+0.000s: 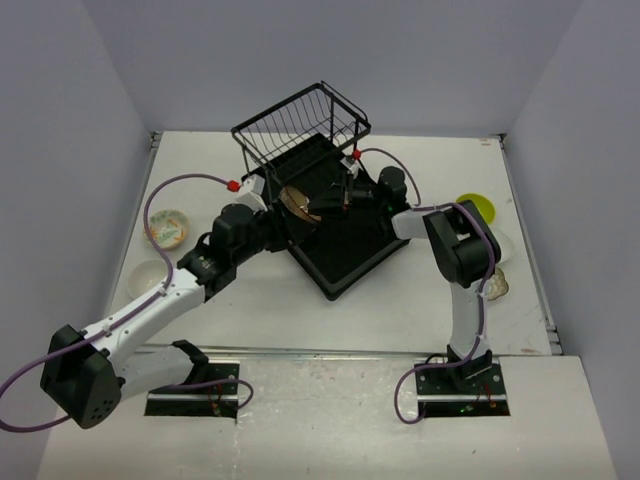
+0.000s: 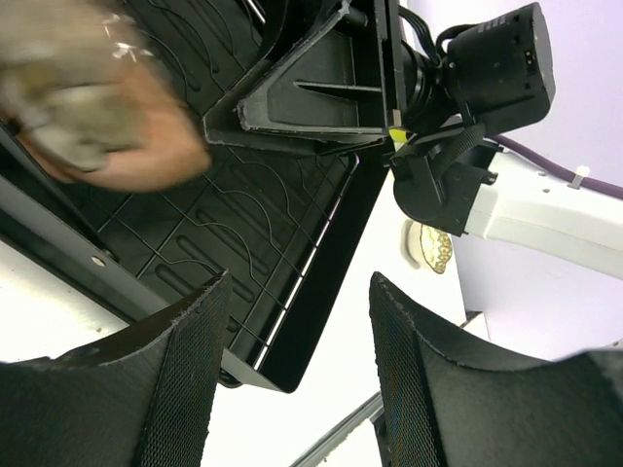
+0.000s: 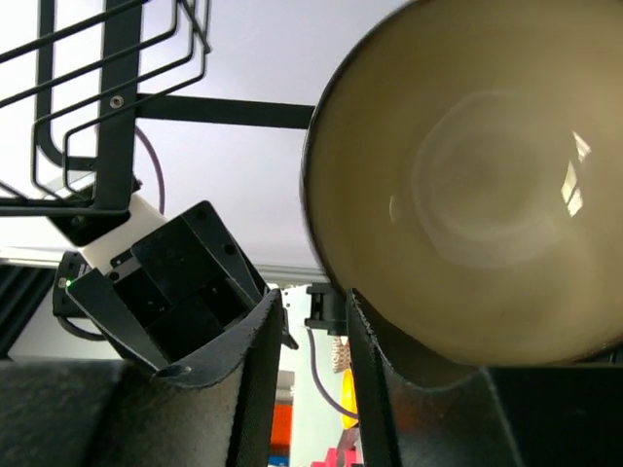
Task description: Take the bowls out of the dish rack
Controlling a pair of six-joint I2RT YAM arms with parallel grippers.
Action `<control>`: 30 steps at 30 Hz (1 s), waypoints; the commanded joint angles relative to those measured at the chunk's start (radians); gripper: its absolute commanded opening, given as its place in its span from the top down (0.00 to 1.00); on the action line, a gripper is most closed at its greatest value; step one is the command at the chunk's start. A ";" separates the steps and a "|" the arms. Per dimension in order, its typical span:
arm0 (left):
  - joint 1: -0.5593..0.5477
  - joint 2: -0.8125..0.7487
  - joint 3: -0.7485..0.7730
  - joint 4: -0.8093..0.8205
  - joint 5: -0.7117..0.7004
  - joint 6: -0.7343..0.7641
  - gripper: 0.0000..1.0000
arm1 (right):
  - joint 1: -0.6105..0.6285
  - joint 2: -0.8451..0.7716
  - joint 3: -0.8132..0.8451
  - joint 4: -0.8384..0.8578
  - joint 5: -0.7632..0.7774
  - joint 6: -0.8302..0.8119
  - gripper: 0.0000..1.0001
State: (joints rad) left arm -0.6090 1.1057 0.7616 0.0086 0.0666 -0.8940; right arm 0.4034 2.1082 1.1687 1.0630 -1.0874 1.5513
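Observation:
The dish rack [image 1: 345, 255] is a black tray in the middle of the table, with a raised wire basket [image 1: 300, 122] at its far end. One tan-brown bowl [image 1: 297, 204] stands on edge in the tray. My left gripper [image 1: 275, 230] hangs open just left of it; the bowl [image 2: 92, 97] is a blur at the upper left of the left wrist view, away from the fingers [image 2: 185, 379]. My right gripper [image 3: 313, 302] is on the bowl's other side. The bowl's hollow [image 3: 477, 195] fills the upper right of the right wrist view, and its rim meets my right fingertip [image 3: 375, 370]. The narrow gap between the jaws holds nothing.
Unloaded bowls sit on the table. On the left are a patterned one [image 1: 167, 228] and a white one [image 1: 150, 278]. On the right are a lime-green one [image 1: 478, 207], a white one [image 1: 503, 246] and a patterned one [image 1: 497, 285]. The two grippers face each other closely over the tray.

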 commanded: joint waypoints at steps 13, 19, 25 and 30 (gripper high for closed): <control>0.009 -0.038 0.074 -0.006 0.004 0.038 0.40 | 0.035 -0.065 0.196 -0.563 0.047 -0.405 0.52; 0.012 -0.026 0.050 0.002 0.018 0.033 0.40 | 0.028 -0.145 0.269 -0.796 0.044 -0.571 0.52; 0.014 -0.033 0.033 0.007 0.019 0.027 0.40 | -0.006 -0.217 0.282 -0.991 0.095 -0.683 0.50; 0.014 -0.033 0.035 0.007 0.024 0.027 0.40 | -0.043 -0.203 0.391 -1.332 0.234 -0.825 0.49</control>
State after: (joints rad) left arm -0.6025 1.0798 0.7940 -0.0097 0.0761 -0.8795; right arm 0.4011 1.9514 1.4620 -0.0780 -0.9714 0.8734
